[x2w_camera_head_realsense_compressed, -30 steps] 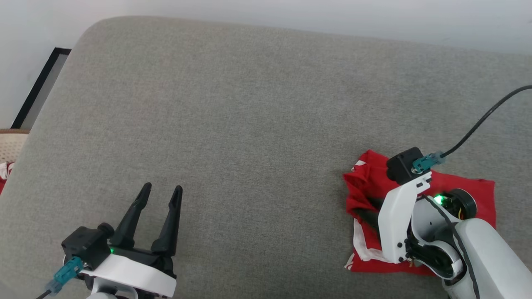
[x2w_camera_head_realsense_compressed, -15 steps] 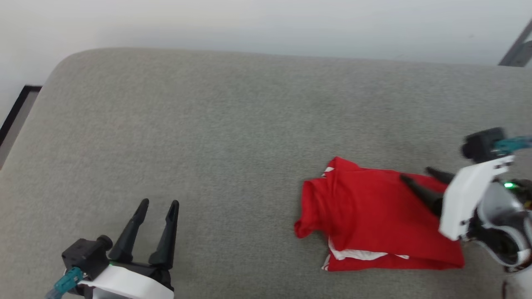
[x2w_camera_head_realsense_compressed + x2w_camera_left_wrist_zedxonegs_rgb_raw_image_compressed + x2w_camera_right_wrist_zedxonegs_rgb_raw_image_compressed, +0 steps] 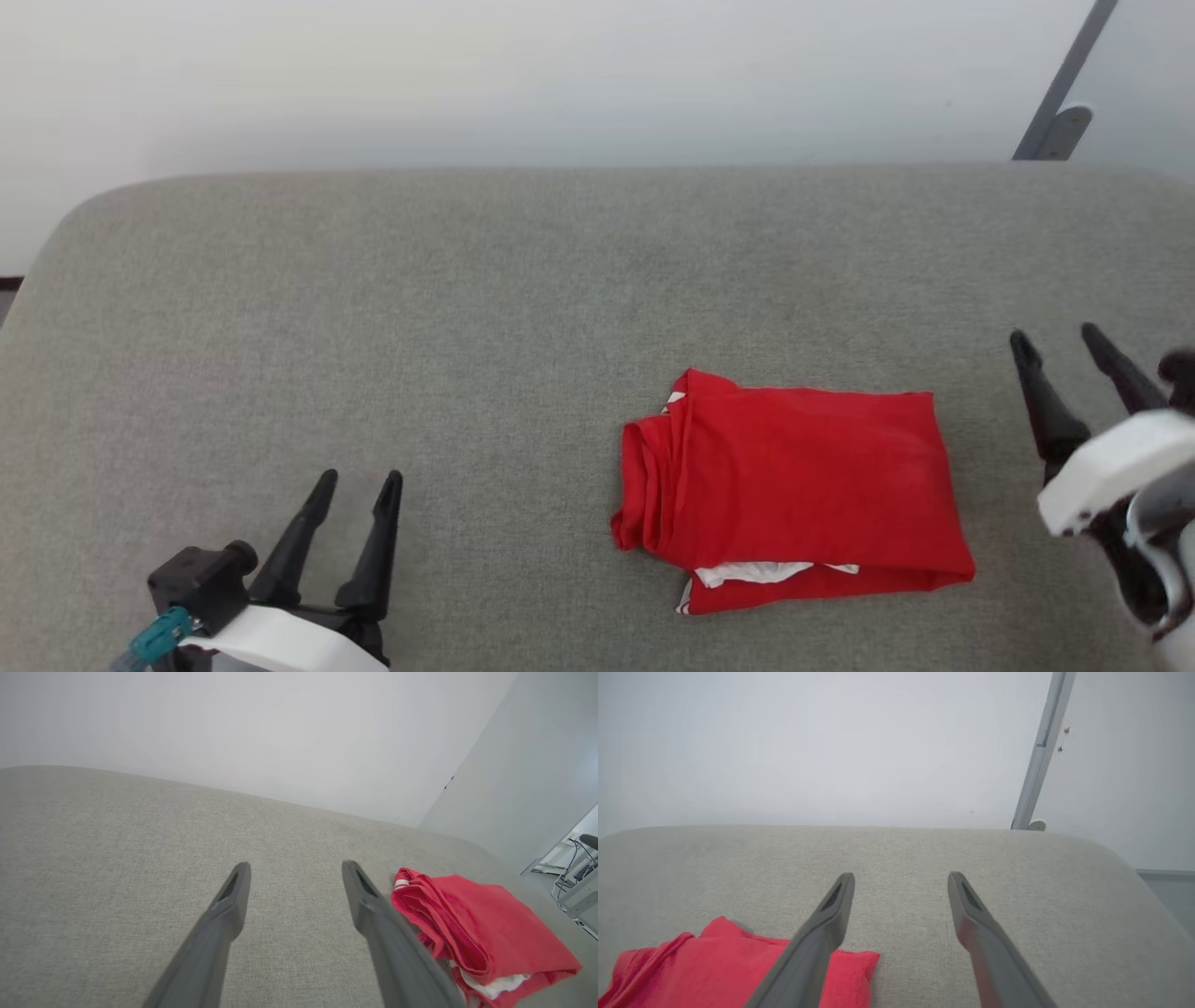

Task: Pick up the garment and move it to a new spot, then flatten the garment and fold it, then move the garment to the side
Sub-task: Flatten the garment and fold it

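Note:
The red garment (image 3: pixel 794 490) lies folded into a compact rectangle on the grey cushion (image 3: pixel 467 308), right of centre, with white sleeve trim peeking out along its near edge. My right gripper (image 3: pixel 1055 338) hovers open just right of it, touching nothing. Far off at the lower left, my left gripper (image 3: pixel 359 481) is open and empty. In the left wrist view the garment (image 3: pixel 476 926) sits to the right of the left gripper (image 3: pixel 294 870). From the right wrist, the garment (image 3: pixel 714 961) is at the lower left, partly behind a finger of the right gripper (image 3: pixel 901 877).
A pale wall runs behind the cushion's far edge. A grey metal post (image 3: pixel 1060 89) leans at the back right. In the left wrist view, cables and equipment (image 3: pixel 577 858) stand beyond the cushion's right end.
The head camera has swung right. My right gripper let go of the garment and pulled away to the right; it now stands open beside it. The garment has settled flat. The left gripper has shifted slightly.

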Motion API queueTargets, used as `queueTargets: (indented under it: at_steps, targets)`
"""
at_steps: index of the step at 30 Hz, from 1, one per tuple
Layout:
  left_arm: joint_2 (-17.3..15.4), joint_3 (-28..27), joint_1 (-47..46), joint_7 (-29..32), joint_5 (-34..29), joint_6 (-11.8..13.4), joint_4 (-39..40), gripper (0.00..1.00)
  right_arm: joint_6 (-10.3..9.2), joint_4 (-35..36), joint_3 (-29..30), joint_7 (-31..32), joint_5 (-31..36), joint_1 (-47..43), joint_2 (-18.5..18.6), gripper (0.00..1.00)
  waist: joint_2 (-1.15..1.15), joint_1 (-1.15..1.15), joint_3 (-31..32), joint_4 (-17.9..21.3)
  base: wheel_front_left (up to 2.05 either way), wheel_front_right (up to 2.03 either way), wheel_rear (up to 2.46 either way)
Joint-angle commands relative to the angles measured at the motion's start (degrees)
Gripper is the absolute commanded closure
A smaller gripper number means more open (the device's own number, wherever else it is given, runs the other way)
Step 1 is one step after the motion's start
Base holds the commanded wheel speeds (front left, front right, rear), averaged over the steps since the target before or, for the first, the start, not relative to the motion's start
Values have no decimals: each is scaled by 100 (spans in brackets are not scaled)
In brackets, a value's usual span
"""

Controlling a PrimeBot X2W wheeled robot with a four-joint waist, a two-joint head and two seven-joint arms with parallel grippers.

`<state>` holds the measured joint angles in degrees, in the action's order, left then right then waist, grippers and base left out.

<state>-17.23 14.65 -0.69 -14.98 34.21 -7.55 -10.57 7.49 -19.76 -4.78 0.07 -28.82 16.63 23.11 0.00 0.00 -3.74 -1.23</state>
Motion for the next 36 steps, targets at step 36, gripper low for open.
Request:
queueTargets:
  at_steps: [36]
  targets:
    - [504,-1299,1719,-28,-909,13,1048,0,0,1242,1133,-1477,1241,-2383,-1225,0,0,0,365,14,0,0,0]
